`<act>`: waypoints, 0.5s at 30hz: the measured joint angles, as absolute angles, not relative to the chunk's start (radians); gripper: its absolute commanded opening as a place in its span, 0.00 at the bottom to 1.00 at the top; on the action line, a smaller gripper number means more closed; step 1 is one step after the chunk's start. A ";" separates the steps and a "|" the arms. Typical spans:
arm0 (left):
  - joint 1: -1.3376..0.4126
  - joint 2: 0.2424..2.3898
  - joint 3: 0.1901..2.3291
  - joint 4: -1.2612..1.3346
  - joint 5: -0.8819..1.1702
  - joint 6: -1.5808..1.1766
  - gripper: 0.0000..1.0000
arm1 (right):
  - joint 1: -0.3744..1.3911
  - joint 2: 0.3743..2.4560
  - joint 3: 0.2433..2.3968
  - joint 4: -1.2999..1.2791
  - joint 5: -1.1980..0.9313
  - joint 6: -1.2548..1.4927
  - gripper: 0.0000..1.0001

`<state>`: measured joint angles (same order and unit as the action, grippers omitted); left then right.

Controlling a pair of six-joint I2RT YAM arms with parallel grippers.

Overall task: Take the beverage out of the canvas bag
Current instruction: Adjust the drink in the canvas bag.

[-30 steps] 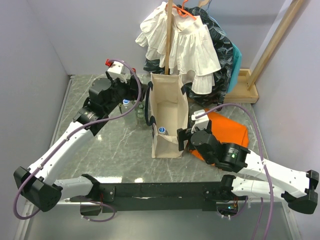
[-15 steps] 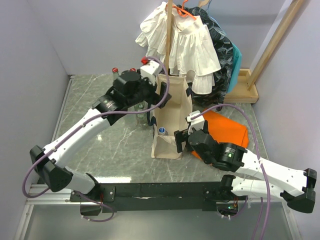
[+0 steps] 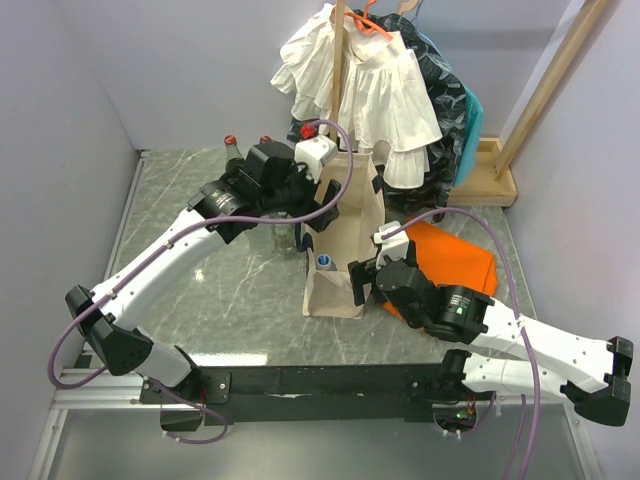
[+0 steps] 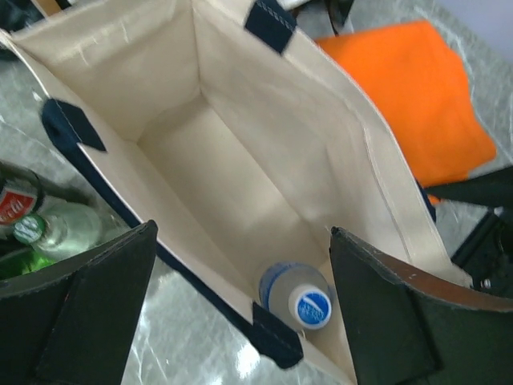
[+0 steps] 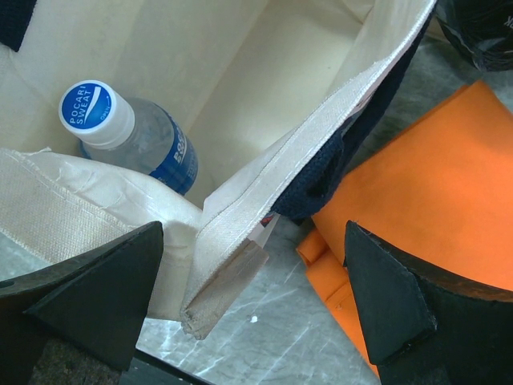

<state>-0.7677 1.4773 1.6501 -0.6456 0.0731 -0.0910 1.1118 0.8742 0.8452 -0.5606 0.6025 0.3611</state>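
Observation:
The cream canvas bag (image 3: 345, 225) stands upright and open mid-table, with navy handles. A clear beverage bottle with a blue-and-white cap (image 3: 323, 262) stands in the bag's near corner; it also shows in the left wrist view (image 4: 301, 302) and in the right wrist view (image 5: 120, 128). My left gripper (image 3: 318, 205) hovers open over the bag's mouth (image 4: 240, 152), with the bottle below, between its fingers (image 4: 104, 297). My right gripper (image 3: 361, 281) is open and empty, its fingers (image 5: 96, 297) straddling the bag's near right rim (image 5: 240, 241) without gripping it.
A folded orange cloth (image 3: 455, 255) lies right of the bag, close under my right gripper (image 5: 433, 200). Several bottles (image 3: 232, 148) stand left of the bag (image 4: 36, 220). Hanging clothes (image 3: 365, 85) and a wooden stand (image 3: 490, 175) are behind.
My left arm has swung right from beside the bottles to above the bag's opening. My right gripper has stayed at the bag's near right corner.

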 measured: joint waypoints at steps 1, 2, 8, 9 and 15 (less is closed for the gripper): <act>-0.770 1.477 1.652 -0.660 0.075 -0.090 0.92 | 1.112 0.875 0.845 -0.561 0.603 0.361 1.00; -0.774 1.477 1.652 -0.680 0.082 -0.089 0.92 | 1.112 0.877 0.845 -0.561 0.604 0.361 1.00; -0.796 1.478 1.613 -0.732 0.113 -0.089 0.92 | 1.112 0.888 0.845 -0.560 0.609 0.361 1.00; -0.800 1.478 1.604 -0.738 0.119 -0.089 0.92 | 1.112 0.888 0.845 -0.560 0.609 0.361 1.00; -0.825 1.476 1.585 -0.749 0.156 -0.088 0.92 | 1.112 0.888 0.845 -0.560 0.609 0.361 1.00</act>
<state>-0.8253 1.4761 1.5848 -0.7494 0.1558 -0.0875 1.1118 0.8875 0.8452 -0.5598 0.6094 0.3614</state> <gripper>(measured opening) 0.923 0.999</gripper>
